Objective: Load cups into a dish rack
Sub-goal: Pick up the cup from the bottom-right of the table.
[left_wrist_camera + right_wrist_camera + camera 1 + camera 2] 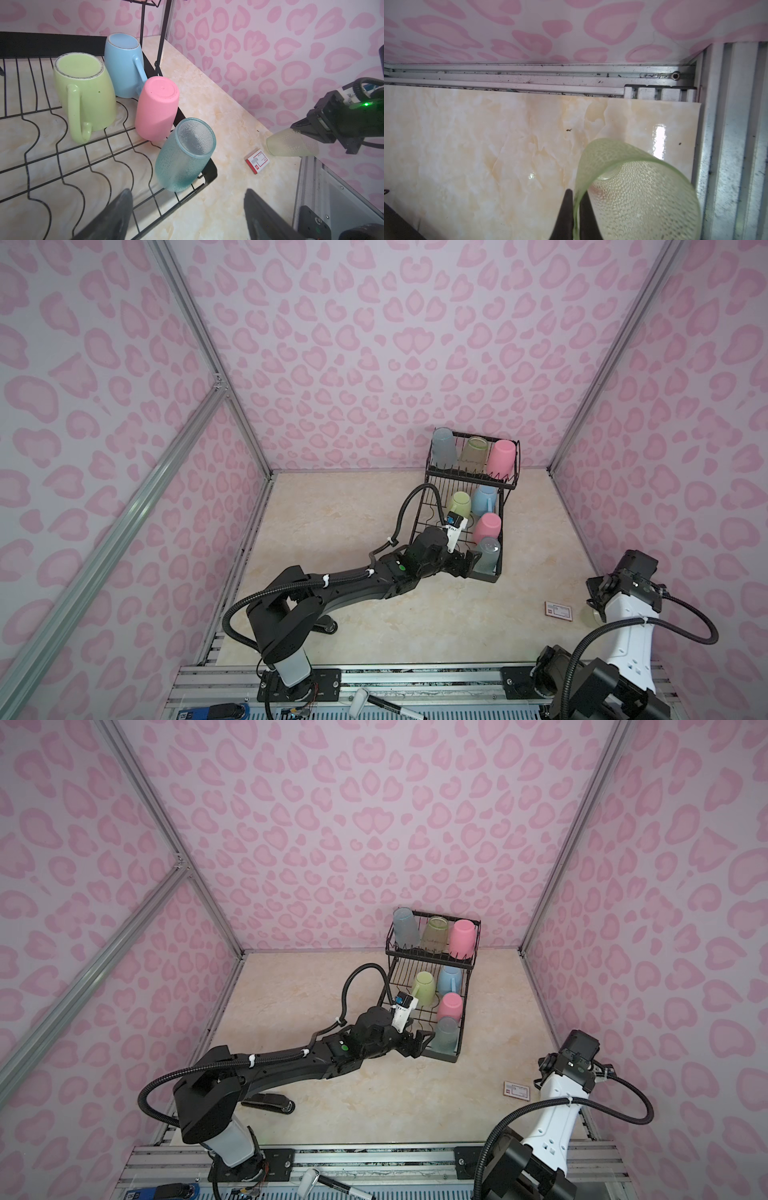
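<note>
I see my left gripper [188, 197] spread wide open just beside the teal tumbler [182, 155], leaning upside down at the dish rack's [486, 578] near corner, right of centre in both top views. Lower right, my right gripper [576, 194] is clamped on a translucent green tumbler's [633, 187] wall.

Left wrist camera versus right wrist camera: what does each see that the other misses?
Only the left wrist view shows the dish rack holding the yellow-green mug, blue mug, pink tumbler and teal tumbler, plus a small red-and-white box. Only the right wrist view shows the grip close up: one jaw inside the rim, one outside. Both show the green tumbler in the right arm's shut jaws and the marble tabletop.
</note>
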### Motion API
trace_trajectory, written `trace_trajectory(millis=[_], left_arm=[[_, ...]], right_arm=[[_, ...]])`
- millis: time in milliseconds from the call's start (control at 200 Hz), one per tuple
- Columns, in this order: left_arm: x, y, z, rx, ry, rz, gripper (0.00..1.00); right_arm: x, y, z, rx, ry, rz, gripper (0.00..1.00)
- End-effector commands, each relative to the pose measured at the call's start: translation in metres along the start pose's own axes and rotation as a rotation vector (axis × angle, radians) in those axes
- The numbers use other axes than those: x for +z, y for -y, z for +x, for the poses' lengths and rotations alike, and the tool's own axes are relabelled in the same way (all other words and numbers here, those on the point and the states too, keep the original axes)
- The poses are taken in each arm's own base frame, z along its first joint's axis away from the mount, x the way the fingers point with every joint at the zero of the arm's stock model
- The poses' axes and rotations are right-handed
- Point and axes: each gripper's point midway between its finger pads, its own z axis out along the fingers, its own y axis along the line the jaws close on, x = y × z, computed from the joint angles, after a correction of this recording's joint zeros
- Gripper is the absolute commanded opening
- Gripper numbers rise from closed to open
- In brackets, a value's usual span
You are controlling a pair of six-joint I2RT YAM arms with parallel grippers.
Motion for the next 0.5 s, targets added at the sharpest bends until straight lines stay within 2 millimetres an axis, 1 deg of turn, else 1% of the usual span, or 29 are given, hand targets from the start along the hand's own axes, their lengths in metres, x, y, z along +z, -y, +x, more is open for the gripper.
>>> trace_trajectory(millis=[0, 105, 240, 325, 345, 495], left_arm=[[-0.009, 0.002, -0.015, -0.011, 0.029, -0.009, 0.86], [-0.013, 0.000, -0.017, -0.026, 0.026, -0.024, 0.86], [-0.016, -0.004, -0.014, -0.047, 0.010, -0.047, 0.86], [-0.018, -0.005, -0.017, -0.061, 0.018, -0.054, 0.86], [-0.018, -0.008, -0.010, -0.063, -0.007, -0.068, 0.86], [-0.020, -0.016, -0.010, -0.071, -0.024, -0.118, 0.86]], right_arm=[[-0.006, -0.007, -0.001, -0.016, 0.031, -0.027, 0.00], [-0.015, -0.016, 0.000, -0.034, 0.052, -0.065, 0.00], [-0.026, -0.027, 0.002, -0.063, 0.077, -0.123, 0.00], [-0.034, -0.034, 0.004, -0.088, 0.097, -0.160, 0.00], [-0.036, -0.036, 0.004, -0.094, 0.102, -0.169, 0.00], [-0.054, -0.050, 0.007, -0.138, 0.146, -0.253, 0.00]])
